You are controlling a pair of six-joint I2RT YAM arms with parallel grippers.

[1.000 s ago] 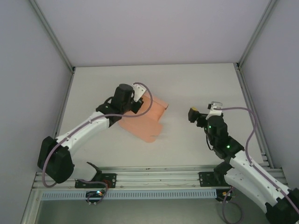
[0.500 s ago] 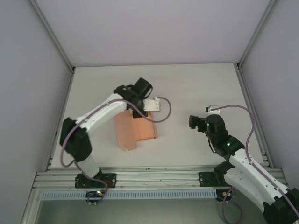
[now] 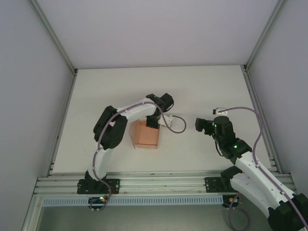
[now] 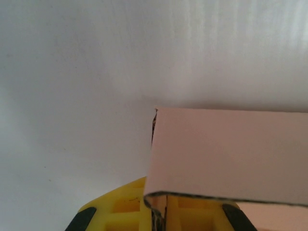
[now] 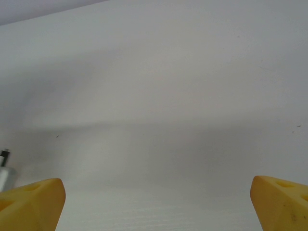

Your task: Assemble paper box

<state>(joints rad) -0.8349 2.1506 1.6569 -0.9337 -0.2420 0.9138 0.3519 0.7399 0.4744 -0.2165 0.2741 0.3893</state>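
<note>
1. The left arm (image 3: 111,126) comes up from its base on the metal rail (image 3: 159,185) at the near edge. It bends and reaches over to the middle of the white table (image 3: 202,86).
2. The paper box (image 3: 144,138) sits on the table near the middle, a little to the left, right under the end of the left arm. It is salmon pink. From above it looks like a small folded boxy shape with an open top.
3. The left gripper (image 3: 155,123) is at the far right edge of the box and touches it. Its jaws are squeezed tight on a thin fold of the pink card.
4. In the left wrist view, the yellow fingers (image 4: 120,214) are at the bottom, pressed close together. The edge of the card goes down between them. A wide pink panel stretches off to the right above them, with white table behind it.
5. The right gripper (image 3: 200,124) hangs to the right of the box, well apart from it, with bare table between the 2. It points left, toward the box.
6. Its jaws are spread wide and hold nothing. In the right wrist view, 1 yellow fingertip (image 5: 33,197) is in the bottom left corner and the other is in the bottom right corner, with white table between them.
7. The right arm (image 3: 243,159) runs back down to its base at the near right corner.
</note>
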